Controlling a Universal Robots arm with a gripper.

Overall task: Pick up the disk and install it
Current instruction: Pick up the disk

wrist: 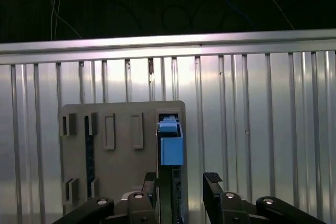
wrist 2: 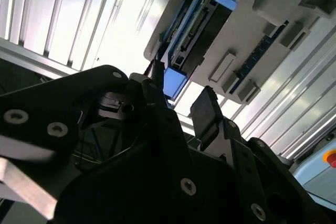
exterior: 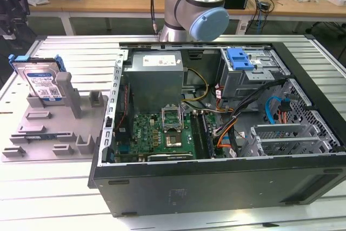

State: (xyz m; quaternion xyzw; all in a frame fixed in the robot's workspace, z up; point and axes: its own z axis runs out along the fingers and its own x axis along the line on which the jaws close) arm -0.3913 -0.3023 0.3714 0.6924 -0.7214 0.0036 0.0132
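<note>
My claw is released, its two fingers spread with nothing between them, and it looks down roughly over the disk without touching it. I judge the gap is set to straddle the disk's thin body. The disk stands on edge in a slot of the grey holder, probably so its flat faces are offered to me. The holder lies on the ribbed table, to the exterior view's left of the open computer case and its drive cage.
</note>
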